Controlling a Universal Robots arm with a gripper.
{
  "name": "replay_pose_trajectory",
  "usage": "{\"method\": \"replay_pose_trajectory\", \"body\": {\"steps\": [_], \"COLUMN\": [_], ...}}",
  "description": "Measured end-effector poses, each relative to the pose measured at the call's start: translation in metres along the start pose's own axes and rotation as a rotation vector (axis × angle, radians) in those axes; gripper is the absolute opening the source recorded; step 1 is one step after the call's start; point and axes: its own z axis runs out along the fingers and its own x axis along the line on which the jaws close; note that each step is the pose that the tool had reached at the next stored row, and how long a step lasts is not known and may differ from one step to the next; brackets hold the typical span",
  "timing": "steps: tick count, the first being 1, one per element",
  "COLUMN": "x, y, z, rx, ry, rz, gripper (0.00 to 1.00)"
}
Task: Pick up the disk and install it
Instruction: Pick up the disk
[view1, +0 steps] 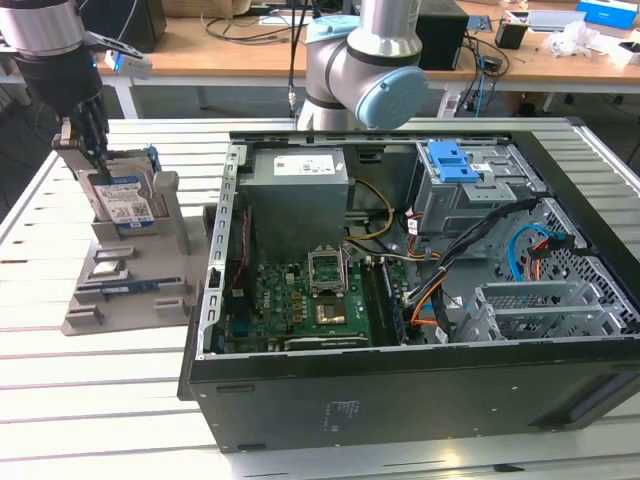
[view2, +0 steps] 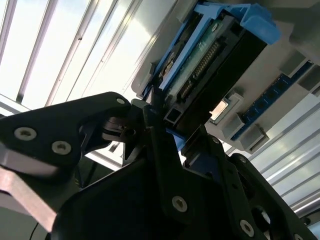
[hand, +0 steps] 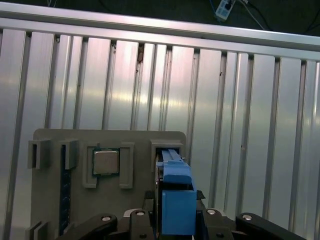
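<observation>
Single arm (view1: 365, 60), exterior view: the grey-and-blue joint housing stands at top centre, and the wrist (view1: 45, 28) sits at the exterior view's far left, directed downward. The black gripper (view1: 92, 150) hangs vertically beneath the wrist, fingertips lowest. In both wrist views the gripper (view2: 172, 127) (hand: 175, 220) has its two fingers (view2: 156, 145) closed against opposite sides of the disk (view2: 215, 55), clamping its near edge between them.

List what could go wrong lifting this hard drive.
The silver metal hard drive with blue side rails stands upright in a slot of the grey plastic holder tray; a tilted pull might jam it or drag the tray. Loose orange and black cables cross the open black computer case beside the blue-topped drive cage and could snag it.
</observation>
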Motion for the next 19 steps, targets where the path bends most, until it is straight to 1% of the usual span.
{"method": "replay_pose_trajectory", "body": {"steps": [17,18,19], "x": [0.0000,-0.0001,-0.0003], "y": [0.0000,0.0000,0.0001], "z": [0.0002,-0.0007,-0.0037], "rx": [0.0000,0.0006,0.0000], "ry": [0.0001,-0.0001,0.0001], "rz": [0.000,0.000,0.000], "gripper": [0.37,0.37,0.37]}}
